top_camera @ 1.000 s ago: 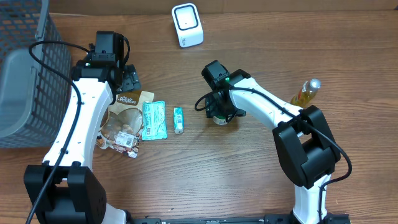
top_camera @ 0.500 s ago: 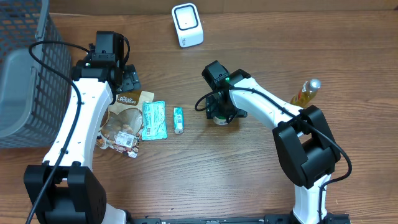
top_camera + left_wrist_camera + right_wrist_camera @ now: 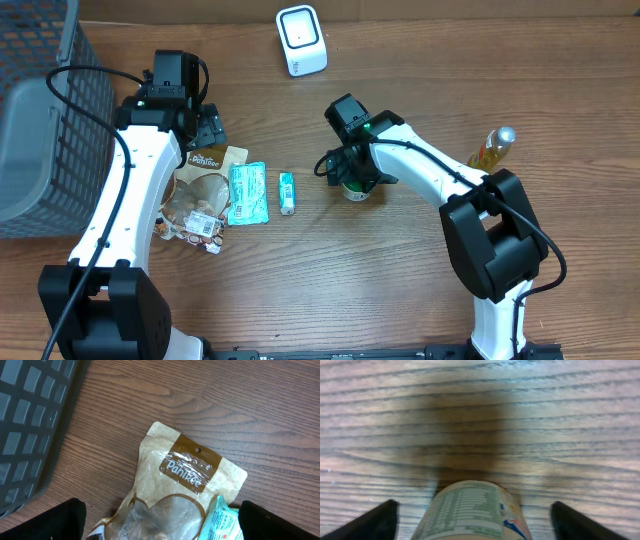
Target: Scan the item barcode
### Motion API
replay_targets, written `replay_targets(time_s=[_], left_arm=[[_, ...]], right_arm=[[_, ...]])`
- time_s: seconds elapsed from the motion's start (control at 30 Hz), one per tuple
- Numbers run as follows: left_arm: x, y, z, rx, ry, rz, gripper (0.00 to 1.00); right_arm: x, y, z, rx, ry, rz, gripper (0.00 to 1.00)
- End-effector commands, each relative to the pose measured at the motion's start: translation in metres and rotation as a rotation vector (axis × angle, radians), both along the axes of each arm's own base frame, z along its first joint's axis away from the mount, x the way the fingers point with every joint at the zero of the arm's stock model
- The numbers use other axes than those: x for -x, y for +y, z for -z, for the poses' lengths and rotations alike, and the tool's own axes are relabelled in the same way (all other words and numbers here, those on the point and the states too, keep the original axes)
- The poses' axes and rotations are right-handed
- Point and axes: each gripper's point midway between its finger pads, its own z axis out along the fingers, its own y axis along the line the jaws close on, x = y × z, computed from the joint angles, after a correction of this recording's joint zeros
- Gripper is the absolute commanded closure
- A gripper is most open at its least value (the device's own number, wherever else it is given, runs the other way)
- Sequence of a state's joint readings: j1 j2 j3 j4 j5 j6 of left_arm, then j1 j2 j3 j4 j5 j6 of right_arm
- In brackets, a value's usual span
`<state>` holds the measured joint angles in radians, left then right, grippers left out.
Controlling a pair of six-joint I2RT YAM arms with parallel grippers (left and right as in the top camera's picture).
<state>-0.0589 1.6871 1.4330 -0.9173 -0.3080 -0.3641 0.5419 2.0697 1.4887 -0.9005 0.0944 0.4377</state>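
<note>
A grey basket [image 3: 40,130] sits at the left of the worktop [image 3: 330,290], with a white scanner [image 3: 301,40] at the far edge. The left gripper [image 3: 205,130] hangs spread wide over a brown pouch [image 3: 175,485]. The right gripper [image 3: 352,178], fingers apart, straddles a small can [image 3: 472,510] mid-worktop without touching it.

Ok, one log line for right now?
left gripper: open, over pouch | right gripper: open, straddling can, no grip | scanner: far side, untouched

Matt wood-grain table [image 3: 300,290]; glossy paper-labelled container [image 3: 470,510].
</note>
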Motion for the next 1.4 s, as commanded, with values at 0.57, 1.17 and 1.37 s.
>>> replay_targets(time_s=[0.57, 1.17, 1.37], left_arm=[[-0.002, -0.001, 0.002, -0.013, 0.005, 0.005, 0.01], [-0.002, -0.001, 0.002, -0.013, 0.005, 0.005, 0.0], [-0.002, -0.001, 0.002, -0.013, 0.004, 0.005, 0.0]], right_arm=[[-0.009, -0.005, -0.018, 0.012, 0.002, 0.02, 0.18], [-0.004, -0.007, -0.016, 0.022, 0.019, 0.02, 0.17], [-0.002, -0.008, -0.015, 0.028, 0.029, 0.019, 0.16]])
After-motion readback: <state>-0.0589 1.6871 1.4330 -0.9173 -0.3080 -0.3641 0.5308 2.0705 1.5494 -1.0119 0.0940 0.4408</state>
